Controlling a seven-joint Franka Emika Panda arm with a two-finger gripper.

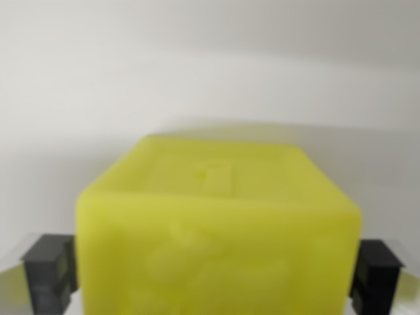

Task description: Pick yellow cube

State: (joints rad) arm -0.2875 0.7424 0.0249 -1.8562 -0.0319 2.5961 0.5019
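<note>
The gripper (216, 275) sits at the bottom of the wrist view, its two dark fingers (49, 270) showing at the lower left and lower right corners, one on each side of the yellow cube (216, 236). The jaws stand further apart than the cube is wide, and each finger stands beside a side face of the block, so the gripper appears open around the cube and not yet gripping it by its flanks; the exact gaps are blurred and cut off by the bottom edge of the picture. The cube fills the lower middle of the view, very close to the camera and out of focus, with its top face tilted away and a faint raised or stamped mark near the middle of that face. Its front face runs down past the lower edge. Behind and around the cube lies a plain pale surface (197, 72), grey-white and featureless, with a soft shadow band just beyond the cube's far edge.
</note>
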